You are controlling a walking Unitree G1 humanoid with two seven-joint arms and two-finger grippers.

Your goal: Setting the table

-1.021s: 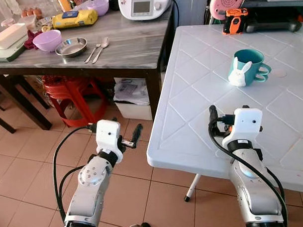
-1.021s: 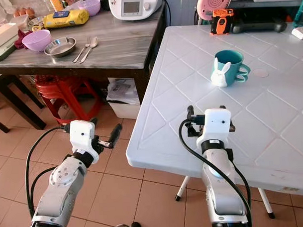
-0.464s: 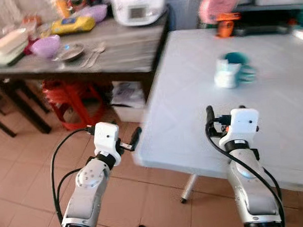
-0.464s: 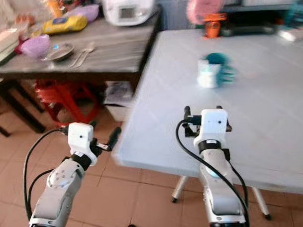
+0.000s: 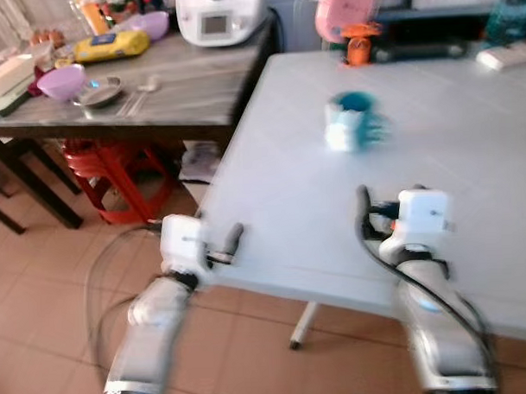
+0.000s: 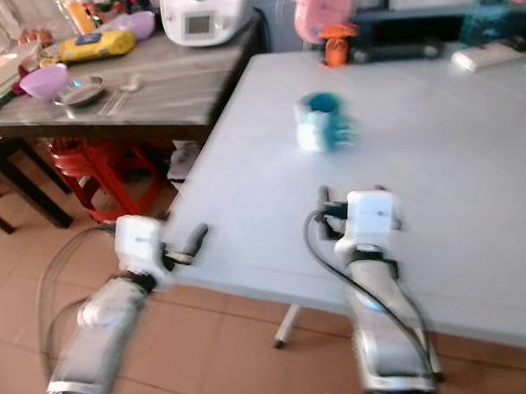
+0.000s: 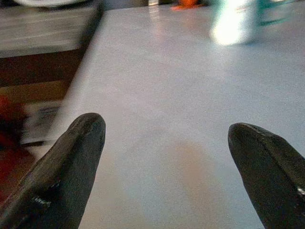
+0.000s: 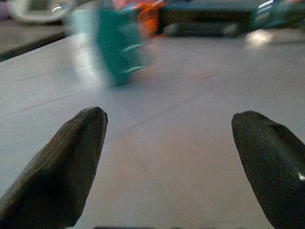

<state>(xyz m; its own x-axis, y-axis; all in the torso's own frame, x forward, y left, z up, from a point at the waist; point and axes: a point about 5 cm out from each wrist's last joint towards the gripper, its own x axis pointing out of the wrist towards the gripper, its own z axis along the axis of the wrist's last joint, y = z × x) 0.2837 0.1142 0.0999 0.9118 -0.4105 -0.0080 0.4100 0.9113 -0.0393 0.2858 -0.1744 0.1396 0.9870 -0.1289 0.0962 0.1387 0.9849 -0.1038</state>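
Left gripper (image 7: 164, 157) and right gripper (image 8: 167, 157) both spread wide, empty, over the near white table (image 5: 468, 129); teal mug (image 5: 354, 118) sits mid-table. Looks like transit, blurred; next likely further right along the white table.

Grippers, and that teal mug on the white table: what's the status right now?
Left gripper open, empty, at the table edge. Right gripper open, empty, over the table. Mug upright ahead, untouched. Nothing between.

White table (image 5: 271, 188), teal mug (image 5: 354, 120) on it, orange object (image 5: 359, 42) at the far edge
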